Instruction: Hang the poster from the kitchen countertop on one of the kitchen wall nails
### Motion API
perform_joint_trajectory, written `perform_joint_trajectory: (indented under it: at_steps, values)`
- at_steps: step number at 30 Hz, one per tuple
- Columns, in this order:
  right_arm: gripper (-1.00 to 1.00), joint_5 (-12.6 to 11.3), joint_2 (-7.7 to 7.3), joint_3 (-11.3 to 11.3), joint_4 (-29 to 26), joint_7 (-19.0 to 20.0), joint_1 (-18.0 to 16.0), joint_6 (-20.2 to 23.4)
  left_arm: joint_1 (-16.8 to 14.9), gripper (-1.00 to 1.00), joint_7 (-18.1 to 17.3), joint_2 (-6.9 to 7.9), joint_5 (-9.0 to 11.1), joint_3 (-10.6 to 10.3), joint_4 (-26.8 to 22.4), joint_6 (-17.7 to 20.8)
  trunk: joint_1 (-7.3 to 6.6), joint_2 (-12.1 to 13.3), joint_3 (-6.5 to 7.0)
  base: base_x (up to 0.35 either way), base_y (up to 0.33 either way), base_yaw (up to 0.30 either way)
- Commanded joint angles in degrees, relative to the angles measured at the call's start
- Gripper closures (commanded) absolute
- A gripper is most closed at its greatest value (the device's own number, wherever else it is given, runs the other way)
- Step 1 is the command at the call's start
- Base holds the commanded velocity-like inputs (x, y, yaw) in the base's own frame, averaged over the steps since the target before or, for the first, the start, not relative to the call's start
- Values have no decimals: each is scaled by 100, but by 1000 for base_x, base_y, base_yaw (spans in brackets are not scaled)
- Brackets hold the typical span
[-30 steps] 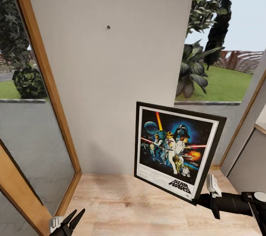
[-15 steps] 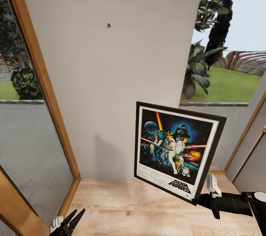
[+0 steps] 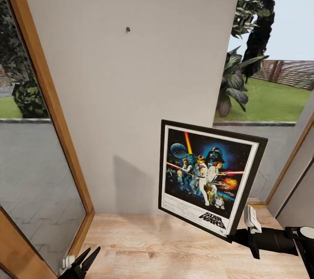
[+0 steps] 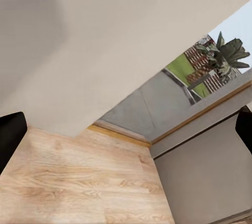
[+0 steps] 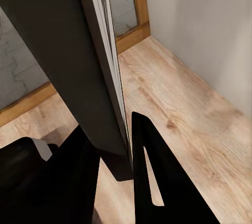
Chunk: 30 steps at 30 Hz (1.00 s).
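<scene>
Black-framed poster point(image 3: 209, 178) is riding upright, tilted, its lower corner pinched by the right end effector point(image 3: 241, 236); bare wall and the nail point(image 3: 127, 29) above-left. Left end effector point(image 3: 83, 261) hanging open over the floor point(image 3: 152, 248).

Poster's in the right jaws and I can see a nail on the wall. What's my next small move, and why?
Probably raise the right gripper up and toward the left. The poster, clamped at its lower corner, hangs well below and to the right of the nail, with bare wall between them.
</scene>
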Motion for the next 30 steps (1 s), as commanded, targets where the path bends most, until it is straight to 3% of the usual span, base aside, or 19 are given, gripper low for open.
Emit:
perform_joint_trajectory:
  at_steps: [1,7,9,11,16,23,25,28,30]
  values:
    - [100,23,2,-7,-6,35,-7,74,-4,-100,-13,1,-38,46,7,-31,4,-14,-14,1,0,0]
    - [100,19,2,3,-1,39,-7,83,235,-100,138,8,-24,51,9,-33,4,-14,-14,0,0,0]
    - [100,19,2,8,19,33,-7,80,504,-100,437,9,-14,59,9,-49,4,-14,-14,0,0,0]
    - [100,17,7,23,3,30,-12,106,587,-100,497,9,-12,57,9,-54,4,-14,-14,0,0,0]
    - [100,14,92,32,-573,26,-56,1051,637,-100,534,9,-10,59,9,-56,4,-14,-14,0,0,0]
    - [100,18,464,52,-1249,24,-321,2017,644,-100,539,9,-13,53,9,-57,4,-14,-14,0,0,0]
    - [100,19,543,127,-1333,30,-508,2254,644,-100,539,9,-13,53,9,-57,4,-14,-14,0,0,0]
    - [100,19,592,478,-1385,32,-762,2439,645,-100,538,9,-12,53,9,-58,4,-14,-14,0,0,0]
    - [100,19,612,919,-1407,29,-1000,2653,645,-100,536,9,-15,52,9,-58,4,-14,-14,0,0,0]
